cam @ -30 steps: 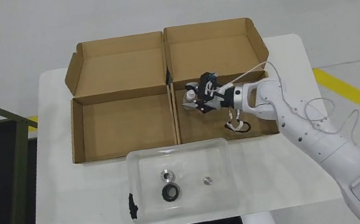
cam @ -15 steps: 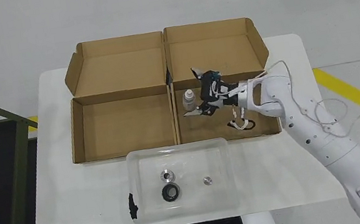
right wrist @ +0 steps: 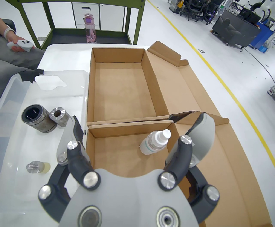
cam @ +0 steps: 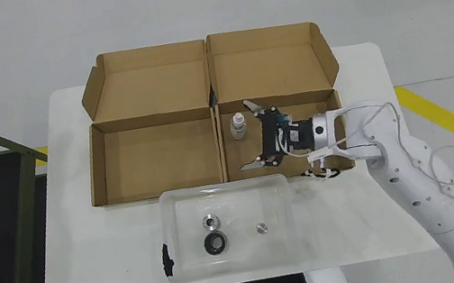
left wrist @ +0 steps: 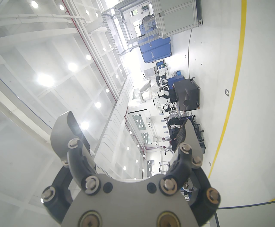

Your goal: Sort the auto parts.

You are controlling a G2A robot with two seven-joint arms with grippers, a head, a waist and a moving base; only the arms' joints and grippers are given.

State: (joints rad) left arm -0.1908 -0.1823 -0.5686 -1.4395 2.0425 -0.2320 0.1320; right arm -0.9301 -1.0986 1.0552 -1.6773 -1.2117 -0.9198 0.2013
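"Three parts in the clear tray [cam: 247, 252], by my count. Where are your jaws?"

"My right gripper [cam: 249, 134] hangs over the right-hand cardboard box [cam: 269, 65], near the middle of the top view, jaws wide apart and holding nothing. The small bottle [cam: 240, 125] sits in that box's upper left corner, near my open jaws and touching neither finger. It looks upright, cap up. My left gripper [left wrist: 126, 126] is spread too, holds nothing, and points at the ceiling."

"Which arm goes next?"

"The right, I judge, since it is the one over the table. The tray lies lower in the frame, right up against the box front. The ring-shaped cylinder [cam: 217, 243] and the little collar [cam: 211, 221] sit to the lower left of my jaws, and the pin [cam: 261, 227] is almost straight below them. The cylinder seems to stand on end, bore up, so I would close across its round side."

"Anything in the way?"

"The box's front wall and the tray rim lie between me and the parts, but I am already high enough to cross. Cylinder and collar sit close together, with little room for a finger between them. The pin has open floor all round. The left box [cam: 157, 158] stands just beside the right one, lid folded back, reachable from above."
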